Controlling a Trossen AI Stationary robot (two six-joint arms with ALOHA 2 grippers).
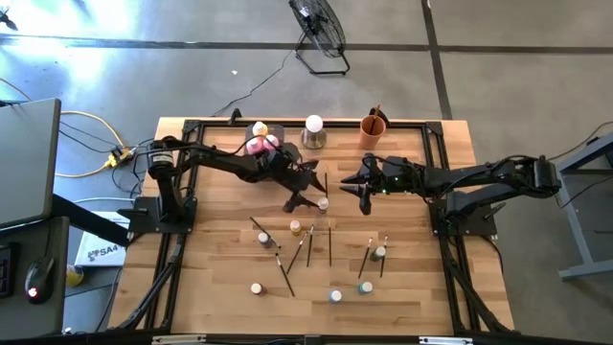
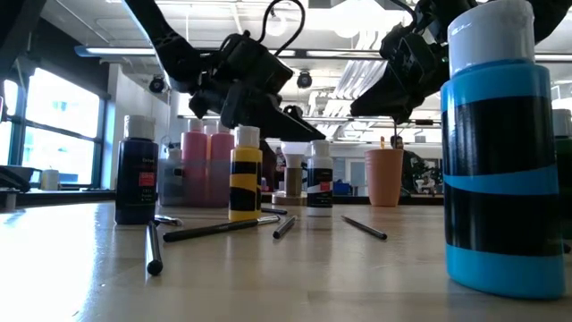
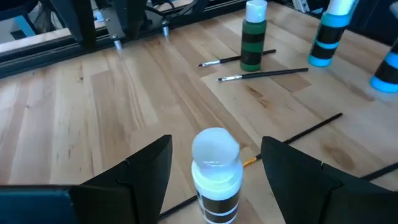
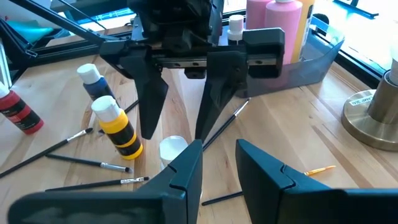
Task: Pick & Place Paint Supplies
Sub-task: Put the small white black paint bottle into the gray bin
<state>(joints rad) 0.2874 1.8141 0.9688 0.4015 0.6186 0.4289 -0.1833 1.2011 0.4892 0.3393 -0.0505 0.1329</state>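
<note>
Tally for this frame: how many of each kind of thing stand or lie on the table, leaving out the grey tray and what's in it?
Small paint bottles: 7
Loose paintbrushes: about 8, since they are thin and some cross
Orange cup: 1
White ball on metal base: 1
Total: about 17

A wooden table (image 1: 211,287) fills the lower middle of the high view, with a grey tray (image 1: 273,129), a white ball on a metal base (image 1: 313,131) and an orange cup (image 1: 373,129) along its upper edge, a floor fan (image 1: 322,31) at top centre, and yellow cables (image 1: 91,144) at left
</note>
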